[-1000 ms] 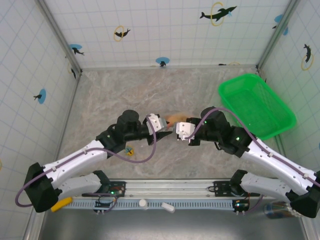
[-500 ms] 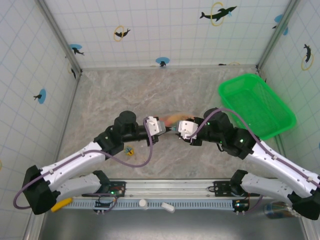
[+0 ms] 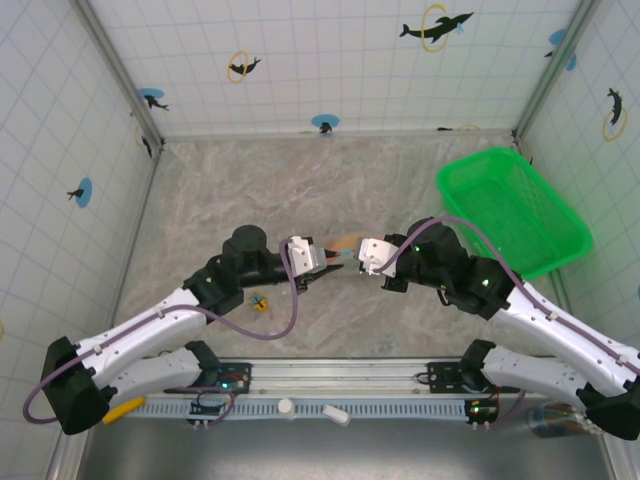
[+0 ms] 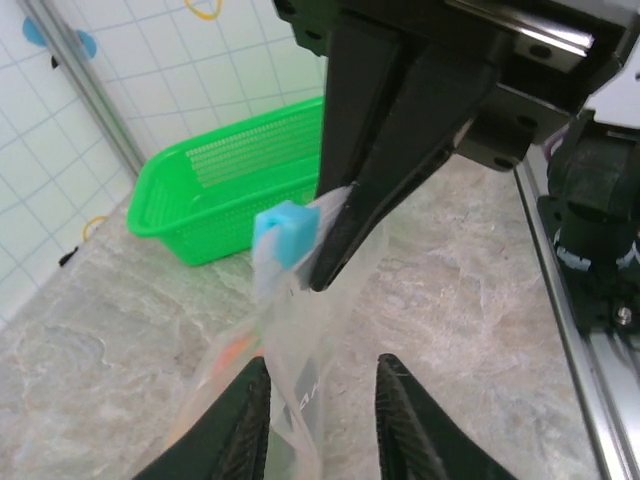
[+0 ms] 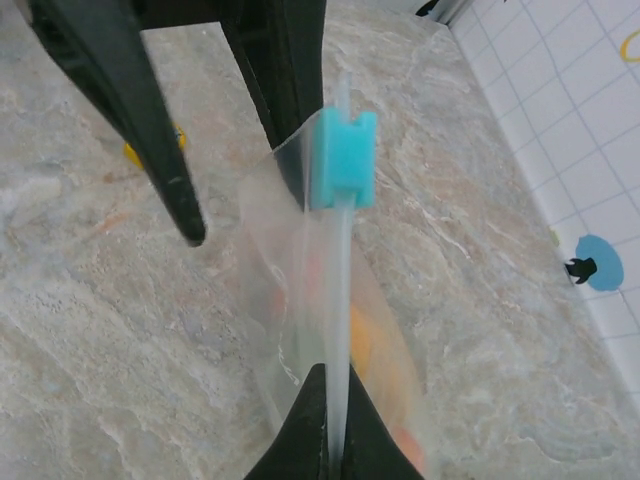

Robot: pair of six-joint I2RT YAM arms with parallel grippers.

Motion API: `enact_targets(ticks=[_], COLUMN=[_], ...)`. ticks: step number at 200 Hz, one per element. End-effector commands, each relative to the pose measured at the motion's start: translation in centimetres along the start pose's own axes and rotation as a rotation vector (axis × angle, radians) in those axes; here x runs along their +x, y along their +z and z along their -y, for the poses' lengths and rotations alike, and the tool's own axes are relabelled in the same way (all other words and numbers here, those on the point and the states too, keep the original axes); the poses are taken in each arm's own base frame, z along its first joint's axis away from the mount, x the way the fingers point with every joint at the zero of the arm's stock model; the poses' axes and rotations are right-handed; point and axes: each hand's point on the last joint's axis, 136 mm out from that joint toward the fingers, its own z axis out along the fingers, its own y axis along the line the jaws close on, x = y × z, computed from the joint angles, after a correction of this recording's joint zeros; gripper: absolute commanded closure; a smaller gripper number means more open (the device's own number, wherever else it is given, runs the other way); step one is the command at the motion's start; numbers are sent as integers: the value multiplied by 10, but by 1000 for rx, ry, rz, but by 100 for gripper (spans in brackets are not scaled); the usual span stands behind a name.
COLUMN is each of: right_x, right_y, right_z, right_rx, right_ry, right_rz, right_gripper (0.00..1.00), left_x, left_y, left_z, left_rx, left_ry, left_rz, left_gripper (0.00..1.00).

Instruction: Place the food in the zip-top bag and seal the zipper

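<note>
- Your right claw [image 5: 325, 378] is pinched tight on the zipper [image 5: 339, 290] of the zip-top bag [image 5: 285, 300]. The light blue tab [image 5: 343, 160] sits just past its tips.
- Your left claw [image 4: 322, 368] stands parted, with the bag's edge running between its fingers.
- The bag hangs between both claws over the middle of the tabletop [image 3: 250, 180], with orange food [image 5: 362, 340] inside.
</note>
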Motion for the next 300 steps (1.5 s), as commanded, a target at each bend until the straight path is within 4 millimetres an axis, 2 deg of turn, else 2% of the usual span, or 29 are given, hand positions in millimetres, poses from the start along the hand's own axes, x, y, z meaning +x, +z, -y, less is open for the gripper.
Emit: enact_targets(ticks=[1,39,56,84,122,136,164,179,192,215,229,249,300], right_x=[-21,-23,-25,-23,-24,-24,-26,-34,-48,-73,-80,-83,-85], right_y=[-9,-11,-13,-15,-16,-17,-19,-22,-29,-41,-43,-38,-25], right_z=[9,3,0,-2,-1,-1,1,3,3,3,1,-4,-9], right_rx=[9,-20,-39,-45,-38,-34,-24,-23,-39,-74,-105,-143,-148], right_ry=[-8,-5,-5,-8,-7,-8,-4,4,14,34,42,43,30], right_rz=[55,70,82,80,85,91,102,130,184,272,290,274,266], right_gripper=[95,96,96,98,99,99,94,69,62,64,68,76,72], left_x=[-14,-26,-29,-35,-31,-29,-28,-30,-31,-28,-26,-26,-26], left_y=[1,4,5,3,3,3,2,2,2,3,4,3,3], left_z=[6,2,2,8,13,12,11,7,4,0,-1,-1,2], left_rx=[53,62,70,102,128,126,115,92,73,51,39,37,50], left_ry=[11,25,31,49,54,53,63,70,75,86,92,102,108], left_rz=[33,47,55,77,68,59,56,58,59,53,45,46,53], left_gripper=[63,65,70,74,96,100,100,100,100,100,100,100,100])
